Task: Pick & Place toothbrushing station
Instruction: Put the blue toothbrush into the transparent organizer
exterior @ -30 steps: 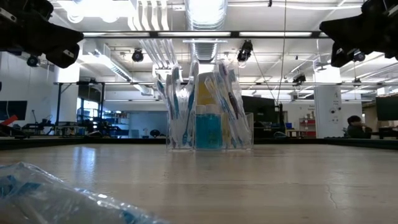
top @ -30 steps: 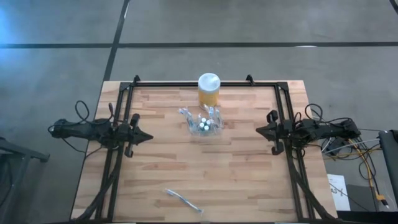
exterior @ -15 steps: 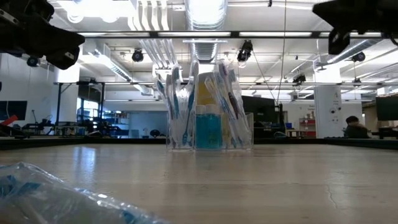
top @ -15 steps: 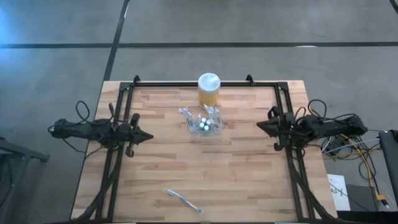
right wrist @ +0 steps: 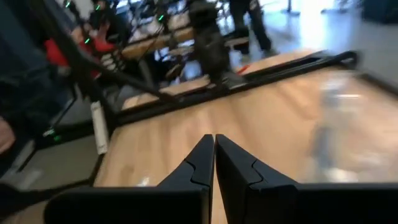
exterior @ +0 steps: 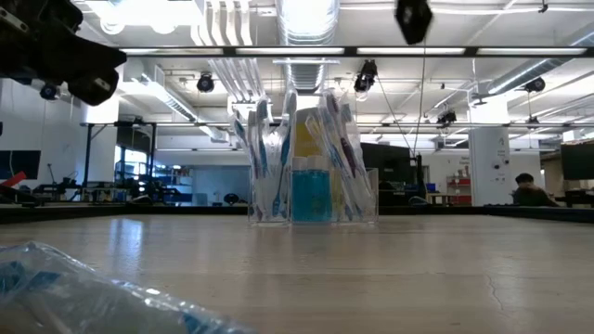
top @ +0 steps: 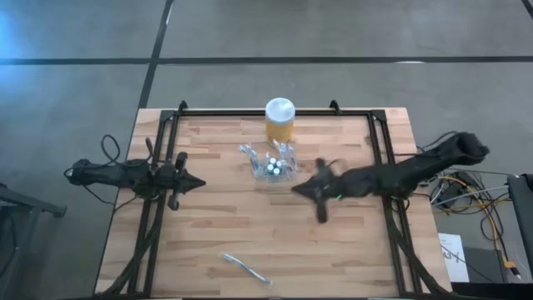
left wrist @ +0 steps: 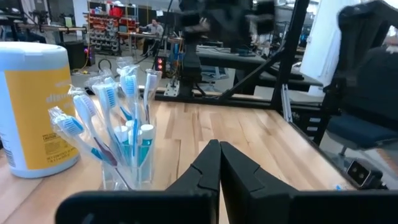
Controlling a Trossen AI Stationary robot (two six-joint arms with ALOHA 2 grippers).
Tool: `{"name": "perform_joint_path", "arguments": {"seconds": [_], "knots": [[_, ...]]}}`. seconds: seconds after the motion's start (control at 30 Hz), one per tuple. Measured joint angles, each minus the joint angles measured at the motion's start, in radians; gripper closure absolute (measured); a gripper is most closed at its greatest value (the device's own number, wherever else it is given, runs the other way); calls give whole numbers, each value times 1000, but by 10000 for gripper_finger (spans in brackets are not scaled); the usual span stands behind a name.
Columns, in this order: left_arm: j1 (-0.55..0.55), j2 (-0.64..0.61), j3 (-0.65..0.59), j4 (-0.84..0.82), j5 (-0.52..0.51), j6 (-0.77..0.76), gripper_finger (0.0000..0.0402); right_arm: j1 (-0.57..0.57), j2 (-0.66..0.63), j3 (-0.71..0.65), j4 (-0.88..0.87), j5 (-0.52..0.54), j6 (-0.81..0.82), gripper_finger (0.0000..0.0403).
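Note:
The clear plastic holder (top: 273,165) stands on its base at the table's middle, toward the far edge. It is filled with blue-and-white toothbrushes (left wrist: 118,118) and white-capped pieces (top: 272,163). One wrapped toothbrush (top: 246,268) lies flat near the front edge. My left gripper (top: 202,184) hovers shut to the left of the holder, pointing level at it. My right gripper (top: 293,191) is shut and blurred, just right of the holder and a little nearer the front edge. Both grippers hold nothing.
A yellow jar with a white lid (top: 280,119) stands right behind the holder at the far edge. A black frame (top: 250,112) runs along the far, left and right sides of the table. Bare wood (top: 250,221) lies between the holder and the wrapped toothbrush.
My right gripper has swung quickly from the table's right edge toward the middle, rising and rolling as it went. It now ends close beside the holder, still shut. The holder and the toothbrushes have stayed where they were.

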Motion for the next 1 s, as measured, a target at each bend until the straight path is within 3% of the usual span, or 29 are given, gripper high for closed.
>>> {"name": "perform_joint_path", "arguments": {"seconds": [0.13,0.37,0.63,0.93,1.0], "knots": [[0,0,14,-2,-1,-33,390,58,242,222,-90,-9,59,390],[0,0,4,-20,0,-39,392,102,606,685,-463,-47,201,390],[0,0,4,-42,-1,-17,388,126,943,1135,-741,-122,317,385],[0,0,4,-44,-2,16,393,143,1239,1555,-1022,-287,491,281],[0,0,4,-45,-2,24,392,143,1259,1558,-1014,-302,559,256]]}}
